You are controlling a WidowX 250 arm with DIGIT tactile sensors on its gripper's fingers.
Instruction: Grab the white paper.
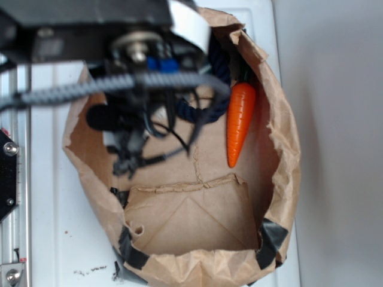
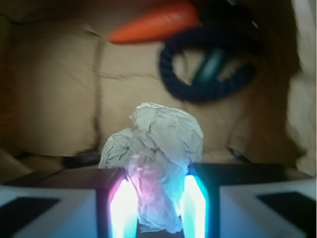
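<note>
White bench, grey wall on the right side. On the bench we've got an open brown paper bag, rim rolled down, black tape at its lower corners. Arm reaches in over the bag's upper left. Wrist view: gripper has its two lit fingers pressed against the white paper from both sides, so we read it as clamped on the wad. Orange carrot lies near the bag's right wall. Navy rope ring sits just beside the carrot, apart from the paper.
</note>
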